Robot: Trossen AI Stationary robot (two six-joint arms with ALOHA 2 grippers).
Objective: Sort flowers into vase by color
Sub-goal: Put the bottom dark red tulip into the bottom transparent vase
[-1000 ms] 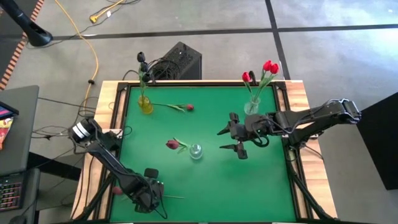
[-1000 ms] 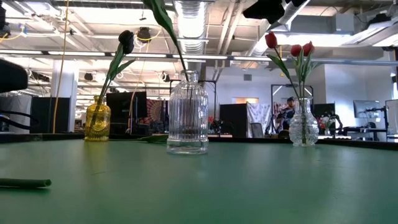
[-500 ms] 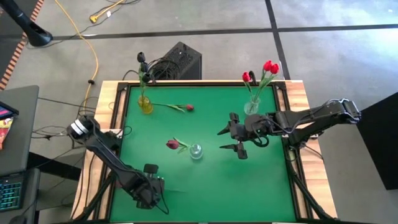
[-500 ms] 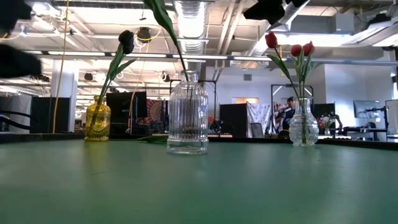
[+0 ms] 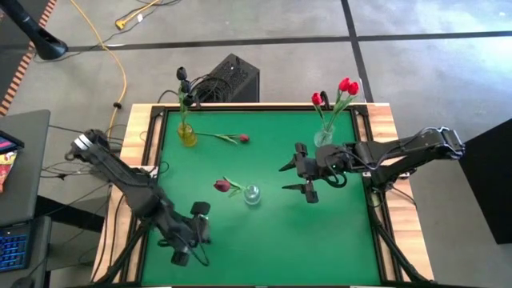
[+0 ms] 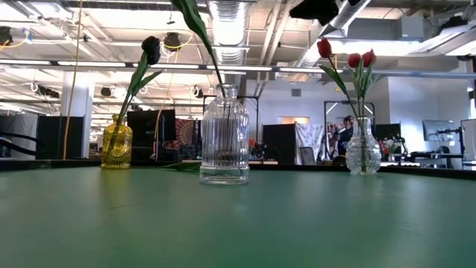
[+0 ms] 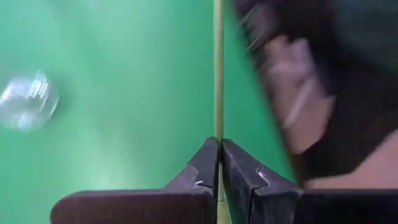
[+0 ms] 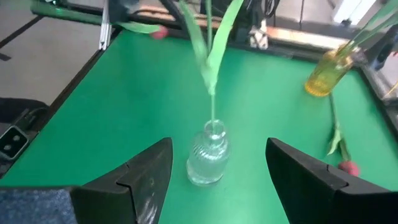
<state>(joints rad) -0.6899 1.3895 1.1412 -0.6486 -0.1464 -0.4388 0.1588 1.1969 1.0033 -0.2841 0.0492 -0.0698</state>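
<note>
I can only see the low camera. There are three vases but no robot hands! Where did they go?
Observer: The left gripper is over the table's near-left part, shut on a thin green stem.
Operator: And the other hand?
Observer: The right gripper hangs open just right of the clear ribbed vase, pointing at it.
Operator: Are any flowers left lying down?
Observer: Yes, one pinkish-red tulip lies flat on the table, right of the yellow vase.
</note>
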